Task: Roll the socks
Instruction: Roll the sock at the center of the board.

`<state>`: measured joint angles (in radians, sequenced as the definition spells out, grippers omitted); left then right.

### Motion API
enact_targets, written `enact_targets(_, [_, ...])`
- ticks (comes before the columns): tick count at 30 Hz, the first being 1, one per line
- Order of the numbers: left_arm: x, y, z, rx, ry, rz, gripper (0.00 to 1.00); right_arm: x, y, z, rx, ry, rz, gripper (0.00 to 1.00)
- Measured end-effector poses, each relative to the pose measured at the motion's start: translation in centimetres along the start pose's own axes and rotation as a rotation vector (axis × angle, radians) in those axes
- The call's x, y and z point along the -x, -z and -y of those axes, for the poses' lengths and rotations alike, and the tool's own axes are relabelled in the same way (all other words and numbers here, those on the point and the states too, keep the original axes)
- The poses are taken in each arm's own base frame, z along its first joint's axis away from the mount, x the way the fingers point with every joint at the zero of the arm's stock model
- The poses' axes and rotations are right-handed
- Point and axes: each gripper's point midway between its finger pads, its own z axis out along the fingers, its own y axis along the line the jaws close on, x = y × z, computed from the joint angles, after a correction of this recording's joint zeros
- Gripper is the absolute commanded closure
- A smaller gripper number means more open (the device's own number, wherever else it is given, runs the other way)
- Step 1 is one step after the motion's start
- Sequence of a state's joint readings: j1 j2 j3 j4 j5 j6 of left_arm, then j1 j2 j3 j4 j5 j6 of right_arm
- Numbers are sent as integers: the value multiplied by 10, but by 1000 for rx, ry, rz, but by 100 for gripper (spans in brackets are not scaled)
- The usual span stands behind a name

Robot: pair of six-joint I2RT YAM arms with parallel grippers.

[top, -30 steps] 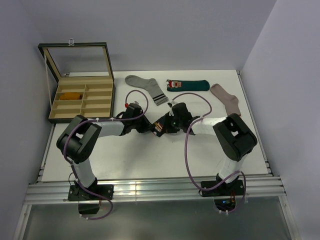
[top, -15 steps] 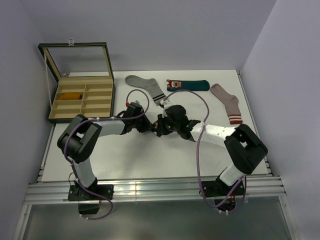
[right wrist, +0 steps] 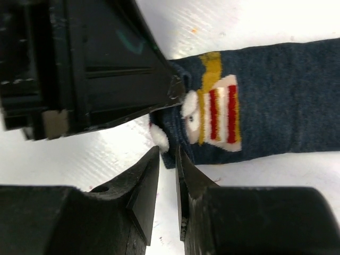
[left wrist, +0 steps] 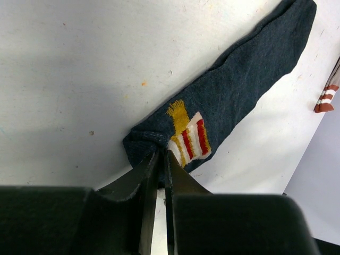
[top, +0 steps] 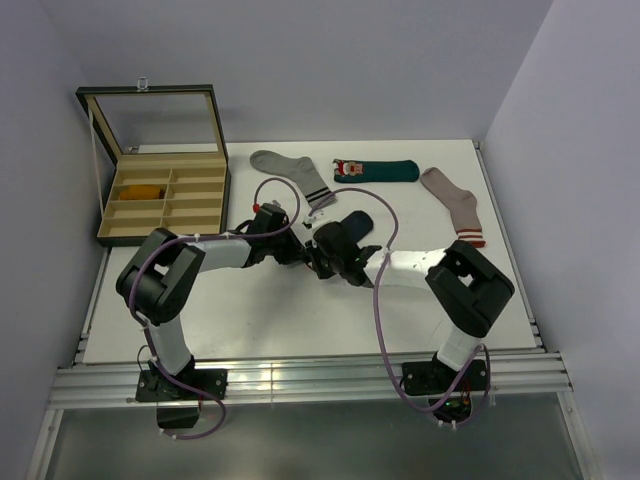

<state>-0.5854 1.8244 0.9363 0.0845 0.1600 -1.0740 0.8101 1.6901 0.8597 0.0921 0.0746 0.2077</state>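
Ana: Right gripper has slid in toward the left gripper over the last second. That uncovers the far end of the navy sock in the overhead view.

Ben: Which one has hold of it?

Ana: The left. Its jaws are closed to a sliver on the cuff edge, and the sock lies flat on the tabletop, stretching ahead and to its right. The right gripper's jaws stand a narrow slit apart, with its tips at the same cuff corner, right beside the left's fingertip. Whether any fabric is caught between them I cannot tell.

Ben: What could go wrong?

Ana: I judge the two sets of fingers are crowded enough to knock together. With so thin a bite, the cuff could also slip free as rolling starts, leaving a loose fold. If the right gripper pinches only tabletop, the roll would likely skew.
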Motion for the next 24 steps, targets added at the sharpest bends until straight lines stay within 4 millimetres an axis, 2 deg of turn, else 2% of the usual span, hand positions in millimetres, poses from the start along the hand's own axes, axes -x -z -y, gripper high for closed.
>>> enact_targets(7, [0, 0, 0, 0, -1, 0, 85, 6, -5, 4, -33, 14, -1, 73])
enact_targets(24, [0, 0, -1, 6, -6, -1, 85, -6, -12, 4, -54, 11, -110, 69])
